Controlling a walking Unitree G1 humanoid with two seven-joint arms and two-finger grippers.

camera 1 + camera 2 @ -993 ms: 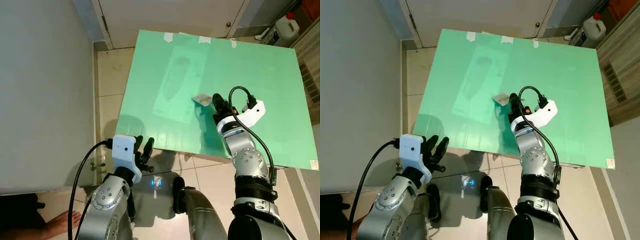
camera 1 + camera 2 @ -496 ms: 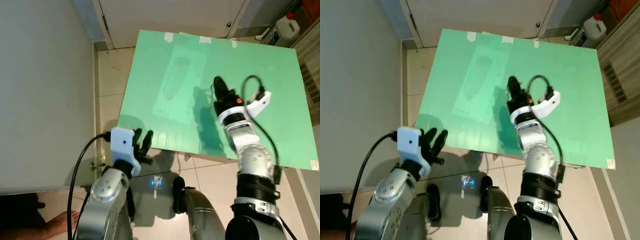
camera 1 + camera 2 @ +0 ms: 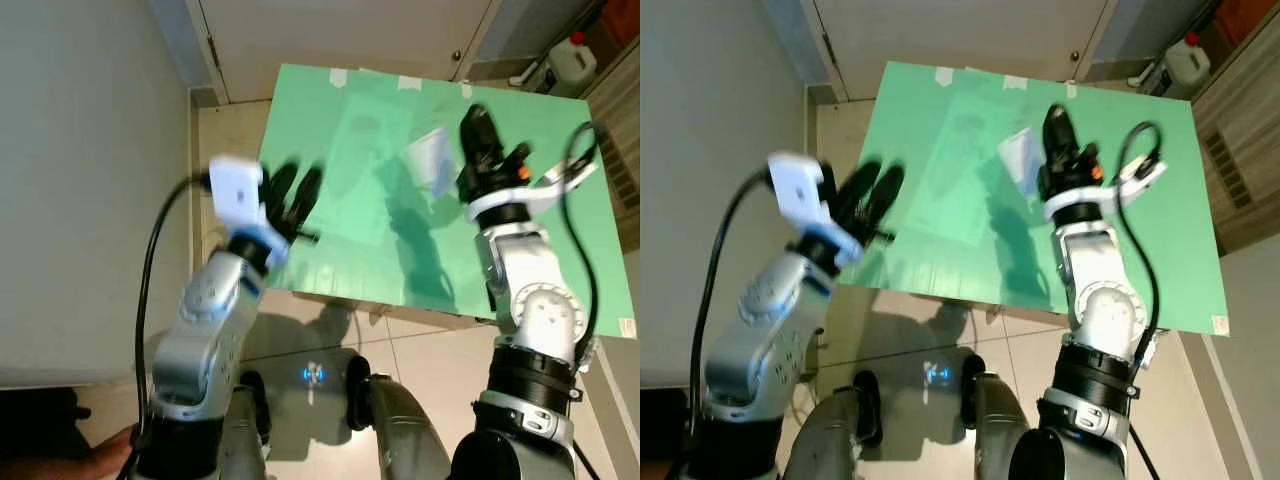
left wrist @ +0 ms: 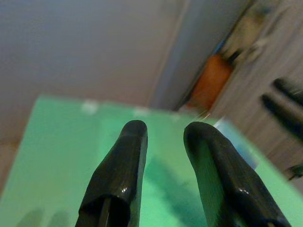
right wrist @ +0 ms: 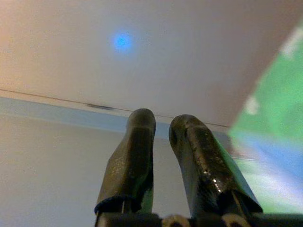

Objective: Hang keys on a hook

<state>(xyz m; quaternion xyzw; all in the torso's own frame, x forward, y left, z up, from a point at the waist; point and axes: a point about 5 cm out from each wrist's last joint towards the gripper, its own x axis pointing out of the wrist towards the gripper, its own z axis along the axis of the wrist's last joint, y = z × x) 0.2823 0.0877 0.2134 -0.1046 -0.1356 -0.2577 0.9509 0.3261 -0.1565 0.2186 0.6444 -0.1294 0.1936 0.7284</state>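
Carry step: right tool (image 3: 478, 135) clamped on tagged keys (image 3: 430, 160) above desk (image 3: 330, 210), left tool (image 3: 290, 195) apart; next find hook.

A green surface (image 3: 350, 220) stands on a pale tiled floor (image 3: 225, 150), with three strips of white tape (image 3: 409, 81) along its twelve o'clock edge.

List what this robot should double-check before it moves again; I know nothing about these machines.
1. Right gripper up above the green table: ok.
2. Pale item beside the right gripper securely held: cannot tell, it is blurred.
3. Left gripper open and holding nothing: ok.
4. The two grippers well apart: ok.
5. Where the hook is: cannot tell.
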